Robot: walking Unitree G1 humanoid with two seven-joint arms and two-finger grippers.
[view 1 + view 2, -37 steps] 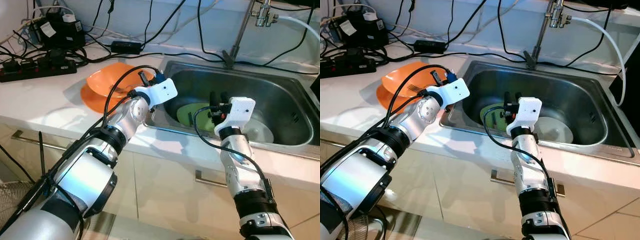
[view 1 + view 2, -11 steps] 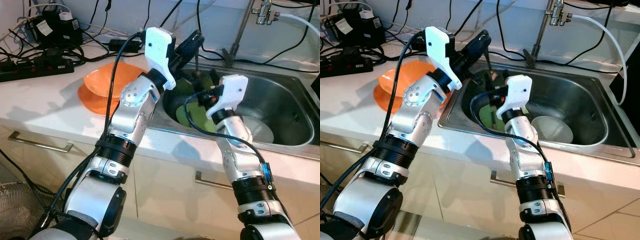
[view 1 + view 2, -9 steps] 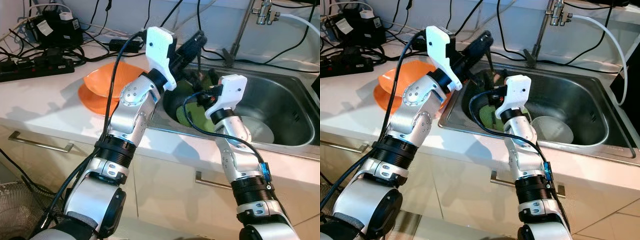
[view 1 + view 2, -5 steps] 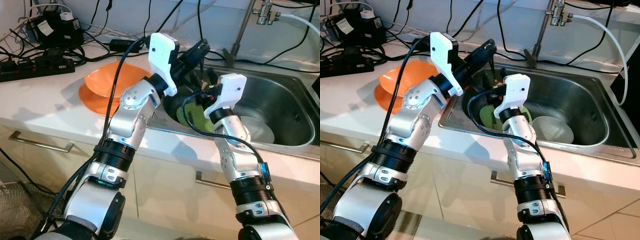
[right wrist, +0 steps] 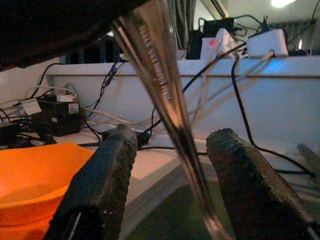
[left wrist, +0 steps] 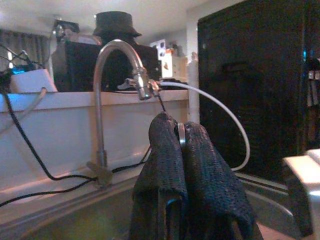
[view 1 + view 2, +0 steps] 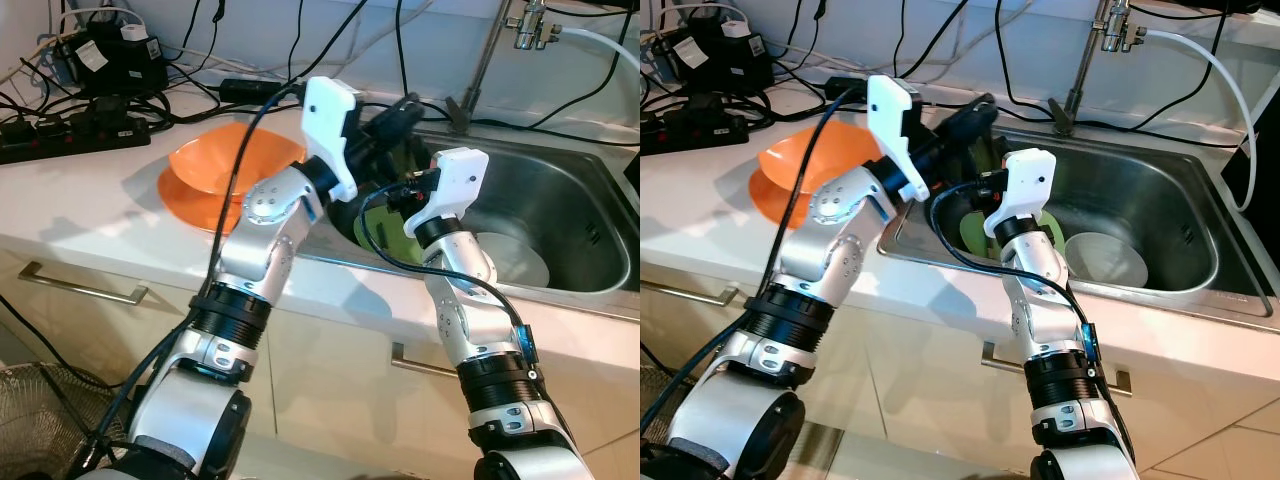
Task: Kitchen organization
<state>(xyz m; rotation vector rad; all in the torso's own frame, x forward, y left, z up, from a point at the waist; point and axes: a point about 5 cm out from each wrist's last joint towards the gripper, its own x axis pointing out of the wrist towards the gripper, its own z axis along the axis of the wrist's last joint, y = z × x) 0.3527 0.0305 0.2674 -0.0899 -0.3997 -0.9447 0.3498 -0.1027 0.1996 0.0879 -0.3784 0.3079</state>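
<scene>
The orange bowl (image 7: 228, 165) sat on the tabletop (image 7: 80, 200) at 9 o'clock of the sink (image 7: 560, 200). Above the sink's edge, the left end effector (image 6: 182, 145) was closed on a metal utensil (image 5: 165, 105). The right end effector (image 5: 172, 185), fingers spread, had this utensil between them.

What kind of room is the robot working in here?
Most likely a home kitchen: a steel sink set into a white countertop, a faucet behind it, an orange bowl on the counter, and cabinet fronts with bar handles below.
</scene>
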